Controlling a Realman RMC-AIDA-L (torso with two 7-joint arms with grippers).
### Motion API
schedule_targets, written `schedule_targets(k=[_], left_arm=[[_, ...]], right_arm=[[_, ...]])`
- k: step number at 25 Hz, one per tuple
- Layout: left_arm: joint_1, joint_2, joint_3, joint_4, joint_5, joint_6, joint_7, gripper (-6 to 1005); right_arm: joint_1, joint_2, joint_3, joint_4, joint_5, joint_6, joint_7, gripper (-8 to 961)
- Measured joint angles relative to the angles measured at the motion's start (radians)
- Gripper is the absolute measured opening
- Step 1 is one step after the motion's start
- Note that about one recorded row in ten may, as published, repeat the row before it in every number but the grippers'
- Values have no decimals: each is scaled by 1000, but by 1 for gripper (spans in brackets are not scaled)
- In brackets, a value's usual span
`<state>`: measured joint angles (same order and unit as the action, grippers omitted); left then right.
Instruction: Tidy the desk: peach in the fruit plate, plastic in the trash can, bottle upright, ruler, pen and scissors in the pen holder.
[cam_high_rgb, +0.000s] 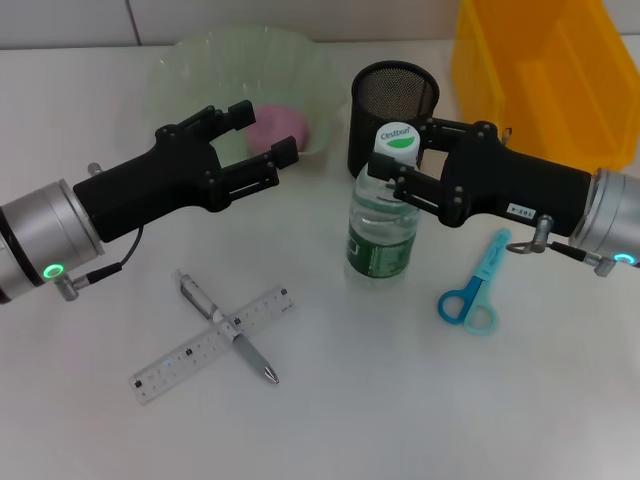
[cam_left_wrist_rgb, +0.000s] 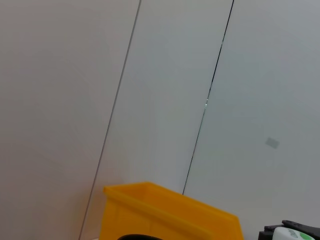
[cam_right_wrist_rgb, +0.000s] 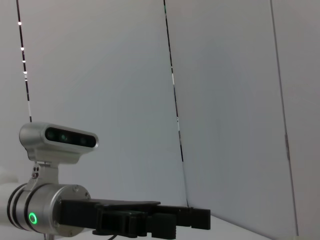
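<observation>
Right gripper (cam_high_rgb: 392, 158) closed around the neck of the upright water bottle (cam_high_rgb: 382, 225) standing on the counter (cam_high_rgb: 400, 400), left gripper (cam_high_rgb: 262, 132) spread wide and empty, peach (cam_high_rgb: 279, 127) just beyond its fingertips in the fruit plate (cam_high_rgb: 190, 70), mesh pen holder (cam_high_rgb: 394, 98) right behind the right gripper.

Pink peach (cam_high_rgb: 277, 127) glowing inside a pale, translucent green fruit plate (cam_high_rgb: 190, 60). Black mesh on the pen holder (cam_high_rgb: 393, 95), bright yellow on the bin (cam_high_rgb: 540, 70) behind it. The bottle (cam_high_rgb: 383, 225) is clear with a dark green label and a white-and-green cap. Scissors (cam_high_rgb: 474, 287) in light turquoise with blue handle loops. Ruler (cam_high_rgb: 213, 343) clear with fine printed marks, pen (cam_high_rgb: 226, 326) silvery grey. Both grippers, left (cam_high_rgb: 262, 133) and right (cam_high_rgb: 388, 172), matte black on silver arms with light rings, green on the left and blue on the right. White desk (cam_high_rgb: 400, 400).
</observation>
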<state>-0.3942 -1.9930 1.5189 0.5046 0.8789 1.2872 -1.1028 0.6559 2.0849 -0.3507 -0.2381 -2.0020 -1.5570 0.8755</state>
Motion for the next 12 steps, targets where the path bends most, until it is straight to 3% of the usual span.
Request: schedule_targets(k=[12], left_arm=[[7,0,0,-11,0,13,11,775]], right_arm=[[-1,2,-3,27,-6,21,-23,435]])
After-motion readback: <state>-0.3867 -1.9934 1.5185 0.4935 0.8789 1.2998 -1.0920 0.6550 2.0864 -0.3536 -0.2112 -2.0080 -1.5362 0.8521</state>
